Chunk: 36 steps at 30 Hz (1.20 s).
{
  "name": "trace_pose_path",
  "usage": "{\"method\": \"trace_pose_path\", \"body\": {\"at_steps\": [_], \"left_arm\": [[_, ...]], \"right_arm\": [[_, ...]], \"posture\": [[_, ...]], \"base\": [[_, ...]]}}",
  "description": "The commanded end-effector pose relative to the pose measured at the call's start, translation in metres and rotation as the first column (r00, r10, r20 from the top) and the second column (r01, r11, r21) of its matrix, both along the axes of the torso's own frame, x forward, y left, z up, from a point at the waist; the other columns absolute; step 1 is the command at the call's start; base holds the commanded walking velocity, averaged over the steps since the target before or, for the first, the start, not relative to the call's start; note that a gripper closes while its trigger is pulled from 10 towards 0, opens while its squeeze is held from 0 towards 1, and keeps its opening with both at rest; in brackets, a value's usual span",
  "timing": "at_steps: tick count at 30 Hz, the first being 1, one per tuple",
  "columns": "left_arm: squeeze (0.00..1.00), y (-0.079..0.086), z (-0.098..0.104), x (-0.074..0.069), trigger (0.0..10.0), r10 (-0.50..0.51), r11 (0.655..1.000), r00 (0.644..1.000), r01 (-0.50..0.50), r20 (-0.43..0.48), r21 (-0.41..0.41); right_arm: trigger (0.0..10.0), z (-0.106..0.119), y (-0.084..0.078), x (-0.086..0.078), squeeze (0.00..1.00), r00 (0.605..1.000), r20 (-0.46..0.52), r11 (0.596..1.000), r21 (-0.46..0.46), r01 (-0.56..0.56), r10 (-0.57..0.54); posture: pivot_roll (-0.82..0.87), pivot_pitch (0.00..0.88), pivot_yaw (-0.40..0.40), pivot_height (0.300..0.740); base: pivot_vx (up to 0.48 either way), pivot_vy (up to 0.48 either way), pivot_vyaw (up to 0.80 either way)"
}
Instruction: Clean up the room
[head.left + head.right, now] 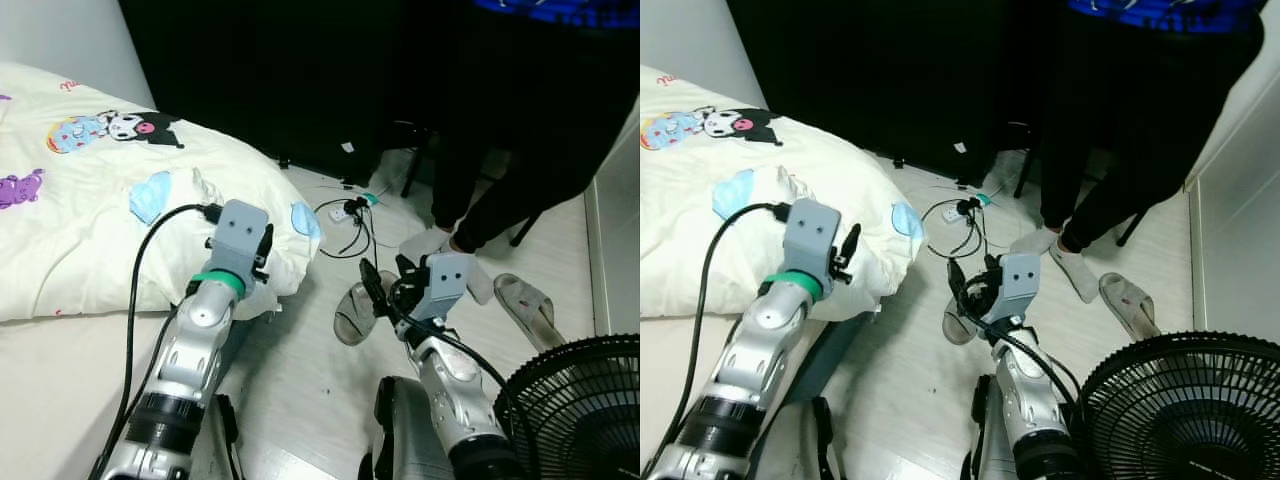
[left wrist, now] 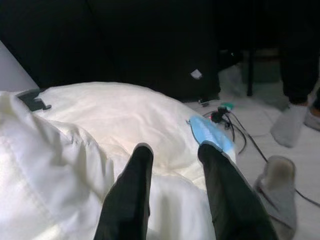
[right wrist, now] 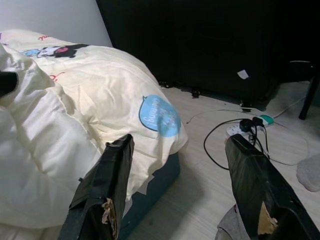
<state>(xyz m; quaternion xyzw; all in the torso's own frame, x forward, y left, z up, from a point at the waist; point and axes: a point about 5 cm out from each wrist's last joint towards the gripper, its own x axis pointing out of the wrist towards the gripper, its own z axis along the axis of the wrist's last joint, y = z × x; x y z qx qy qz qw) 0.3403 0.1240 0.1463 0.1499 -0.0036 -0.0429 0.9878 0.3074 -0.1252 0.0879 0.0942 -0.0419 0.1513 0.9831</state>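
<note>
The cream duvet (image 2: 125, 115) is lying bunched on the bed, just under the left gripper (image 2: 172, 150), whose jaws are standing open. It is looking soft, light and bulky, so a thick fold between the jaws is probably the best hold. The right gripper (image 3: 180, 145) is hovering wide open above the floor.

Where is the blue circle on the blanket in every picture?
Left eye view: blue circle on the blanket's floor-side edge.
Right eye view: same edge.
Left wrist view: beside a black fingertip.
Right wrist view: on the blanket's bulge.
Shared landmark: power strip on the floor.
</note>
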Motion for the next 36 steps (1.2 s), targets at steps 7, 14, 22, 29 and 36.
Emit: {"method": "trace_pose_path", "body": {"at_steps": [7,14,22,29,36], "left_arm": [[0.00,0.012,-0.025,0.012,10.0,0.185,0.983,0.975,-0.183,-0.121,0.029],[0.00,0.041,-0.040,0.008,10.0,0.420,0.907,0.894,-0.408,-0.155,0.104],[0.00,0.114,-0.036,-0.030,10.0,0.269,0.944,0.935,-0.210,-0.230,0.253],[0.00,0.134,-0.024,-0.057,10.0,0.065,0.934,0.930,0.071,-0.361,0.351],[0.00,0.141,-0.036,-0.101,10.0,-0.111,0.820,0.790,0.416,-0.603,0.393]], "right_arm": [[10.0,-0.003,0.004,-0.001,0.00,1.000,-0.017,1.000,0.005,-0.012,0.012],[10.0,-0.004,0.005,-0.001,0.00,1.000,-0.020,1.000,0.005,-0.015,0.015],[10.0,-0.007,0.002,-0.005,0.00,1.000,-0.023,1.000,0.010,0.006,-0.006],[10.0,-0.011,-0.003,-0.008,0.00,0.999,-0.037,1.000,0.003,0.011,-0.011],[10.0,-0.010,-0.002,-0.006,0.00,0.999,-0.041,1.000,0.002,0.006,-0.006]], "posture": [[-0.01,0.000,0.031,0.549],[-0.01,0.000,0.038,0.549],[0.00,0.000,0.056,0.549],[0.03,0.008,0.046,0.549],[0.03,0.019,0.049,0.549]], "base": [[0.000,0.000,0.00],[0.000,0.000,0.00],[0.000,0.000,0.00],[0.000,0.000,0.00],[0.000,0.000,0.00]]}}
